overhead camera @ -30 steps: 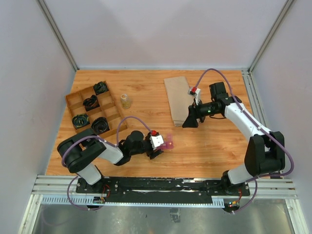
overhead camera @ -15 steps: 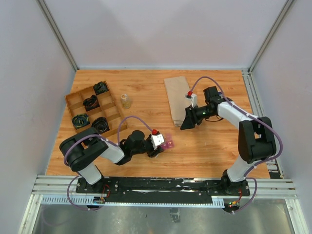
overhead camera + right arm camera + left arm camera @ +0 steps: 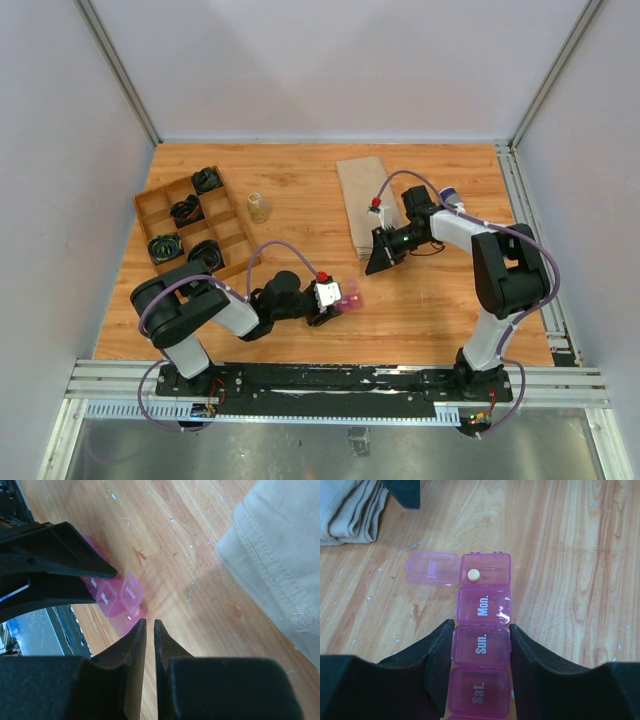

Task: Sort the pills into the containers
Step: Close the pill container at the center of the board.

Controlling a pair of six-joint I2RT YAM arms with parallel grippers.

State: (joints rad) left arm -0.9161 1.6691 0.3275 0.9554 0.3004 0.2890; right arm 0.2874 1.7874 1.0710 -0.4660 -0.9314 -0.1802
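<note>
The containers (image 3: pixel 481 647) are one magenta-pink strip of lidded compartments marked Sat., Sun., Mon. My left gripper (image 3: pixel 481 625) is shut on its sides at the Sun. compartment. The far end compartment stands open, its lid (image 3: pixel 431 568) folded to the left, with one round beige pill (image 3: pixel 474 574) inside. In the top view the strip (image 3: pixel 349 295) sticks out of the left gripper (image 3: pixel 335 300). My right gripper (image 3: pixel 150 621) hangs just beyond the strip's open end (image 3: pixel 131 591), jaws shut with only a slit between them and nothing in it. Its place in the top view (image 3: pixel 376 264) is right of the strip.
A folded beige cloth (image 3: pixel 362 200) lies at the back centre, right behind the right gripper. A brown wooden divided tray (image 3: pixel 176 202) with black items sits at the left. A small clear bottle (image 3: pixel 259 207) stands beside it.
The right gripper moved left and nearer, toward the strip, and its jaws closed. The left gripper tightened on the strip and moved slightly to the right.
</note>
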